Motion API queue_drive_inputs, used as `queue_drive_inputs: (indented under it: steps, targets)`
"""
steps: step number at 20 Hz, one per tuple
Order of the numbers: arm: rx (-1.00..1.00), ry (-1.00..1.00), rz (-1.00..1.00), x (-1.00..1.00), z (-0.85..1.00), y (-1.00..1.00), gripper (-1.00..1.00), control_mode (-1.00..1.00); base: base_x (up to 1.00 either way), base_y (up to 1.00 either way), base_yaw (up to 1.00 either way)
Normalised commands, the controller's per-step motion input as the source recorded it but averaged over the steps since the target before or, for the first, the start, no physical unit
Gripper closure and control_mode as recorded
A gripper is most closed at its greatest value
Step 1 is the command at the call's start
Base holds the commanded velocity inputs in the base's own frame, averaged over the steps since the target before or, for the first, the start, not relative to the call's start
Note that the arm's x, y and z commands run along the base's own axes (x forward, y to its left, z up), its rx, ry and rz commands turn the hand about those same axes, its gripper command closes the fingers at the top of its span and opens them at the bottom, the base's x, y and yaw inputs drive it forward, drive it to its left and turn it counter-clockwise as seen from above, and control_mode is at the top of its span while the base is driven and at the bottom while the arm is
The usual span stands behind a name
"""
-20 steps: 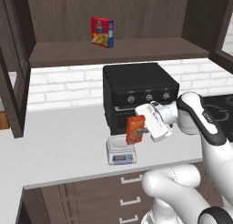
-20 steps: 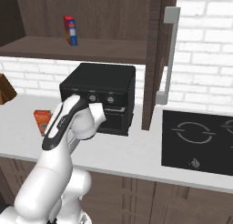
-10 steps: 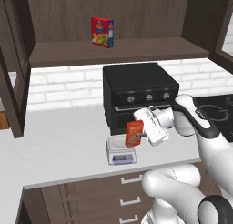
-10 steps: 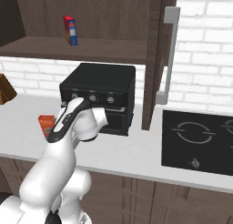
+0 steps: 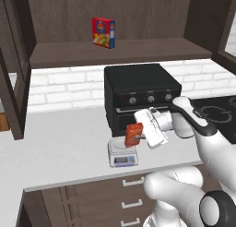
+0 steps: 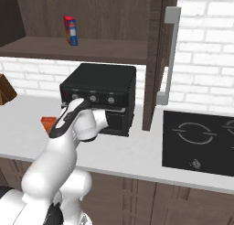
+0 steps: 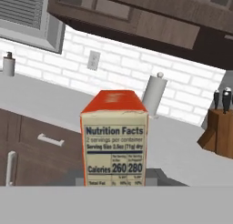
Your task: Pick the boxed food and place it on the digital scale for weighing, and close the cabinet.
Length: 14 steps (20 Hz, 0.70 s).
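The gripper point(image 5: 138, 134) is holding the boxed food point(image 5: 133, 134) with its jaws closed on the box, just above the digital scale point(image 5: 123, 154). The box is tilting slightly and its lower end is sitting very near the weighing plate; whether it is already touching the plate cannot be told. In the hand view the boxed food point(image 7: 114, 139) is standing upright in front of the camera with its nutrition panel facing it.

Task progress, taking the black oven point(image 5: 140, 95) as the landmark:
- To the left of the oven and in front of it, the scale is standing on the counter point(image 5: 60, 143). Picking is done; placing is nearly complete, but release is not yet done.
- Above the oven, the cabinet point(image 5: 115, 48) is standing open, with the red-and-blue box point(image 5: 103, 32) on its shelf. To the right of the oven, the open door with its silver handle point(image 6: 168, 55) is projecting outward. Closing is still outstanding.

Compared with one second ago, the box is sitting lower and closer to the scale, and the arm is bending further down. The cabinet is unchanged.
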Motion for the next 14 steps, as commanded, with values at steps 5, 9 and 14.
queue_drive_inputs:
  steps: [5, 9, 14]
  targets:
    - [0.0, 0.0, 0.0, 0.22, -0.13, 0.0, 1.0, -1.0, 0.0, 0.0, 0.0]
    - [0.0, 0.01, 0.0, 0.08, -0.19, 0.0, 1.0, -1.0, 0.0, 0.0, 0.0]
    - [0.0, 0.03, 0.0, 0.0, -0.22, 0.0, 1.0, -1.0, 0.0, 0.0, 0.0]
